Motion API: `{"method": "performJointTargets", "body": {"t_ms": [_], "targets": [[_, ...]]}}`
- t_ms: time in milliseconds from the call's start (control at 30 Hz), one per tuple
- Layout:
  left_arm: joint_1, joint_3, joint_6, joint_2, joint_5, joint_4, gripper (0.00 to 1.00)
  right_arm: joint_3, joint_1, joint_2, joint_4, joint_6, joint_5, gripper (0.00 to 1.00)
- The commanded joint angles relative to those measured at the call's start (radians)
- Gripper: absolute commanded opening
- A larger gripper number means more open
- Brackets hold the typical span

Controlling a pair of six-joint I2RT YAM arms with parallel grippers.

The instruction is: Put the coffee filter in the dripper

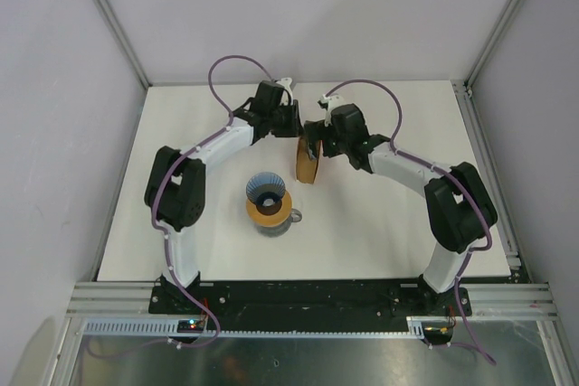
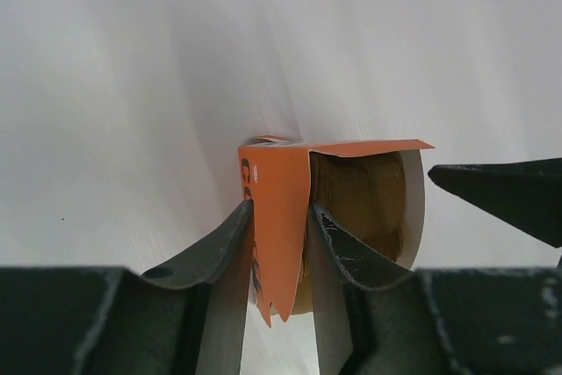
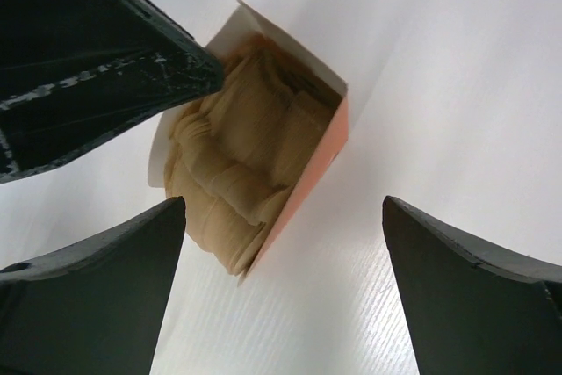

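Note:
The orange packet (image 1: 306,162) stands open on the table, full of stacked tan filters (image 3: 237,173). No single coffee filter shows outside the packet. My left gripper (image 2: 279,230) is part open around the packet's orange side wall (image 2: 281,217), one finger outside it and one inside. My right gripper (image 3: 283,204) is open and empty just above the packet's mouth, and one of its fingers (image 2: 509,195) shows in the left wrist view. The blue dripper (image 1: 268,189) sits on a tan-orange ring (image 1: 273,211) in front of the packet, apart from both grippers.
The ring rests on a clear glass carafe (image 1: 291,218) near the table's middle. The white table (image 1: 389,232) is bounded by grey walls and metal frame posts (image 1: 466,88). Both arms meet at the back centre of the table.

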Motion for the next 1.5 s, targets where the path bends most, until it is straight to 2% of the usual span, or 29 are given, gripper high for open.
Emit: {"method": "performJointTargets", "body": {"t_ms": [0,333,633,900,1000,1133,1300,1467], "targets": [[-0.006,0.029,0.058,-0.071,-0.039,-0.007,0.34,-0.004,-0.016,0.023,0.027,0.018,0.011,0.98],[-0.006,0.012,0.129,-0.106,-0.087,-0.012,0.35,-0.004,-0.032,0.024,0.019,0.011,0.012,0.97],[-0.006,0.008,0.158,-0.101,-0.025,-0.012,0.36,-0.004,-0.037,0.019,0.017,0.008,-0.016,0.97],[-0.019,0.038,0.219,-0.094,0.027,-0.009,0.46,-0.004,-0.035,0.010,0.018,0.006,-0.027,0.97],[-0.018,0.042,0.239,-0.070,-0.014,-0.012,0.45,-0.004,-0.034,0.007,0.019,0.006,-0.030,0.97],[-0.019,0.057,0.253,-0.045,0.015,-0.011,0.42,-0.004,-0.034,0.005,0.022,0.007,-0.032,0.97],[-0.018,0.069,0.276,-0.032,-0.004,-0.012,0.33,-0.004,-0.034,0.003,0.011,0.001,-0.031,0.97],[-0.019,0.067,0.274,-0.029,0.059,-0.010,0.36,-0.004,-0.036,0.006,0.013,0.002,-0.033,0.97]]}}
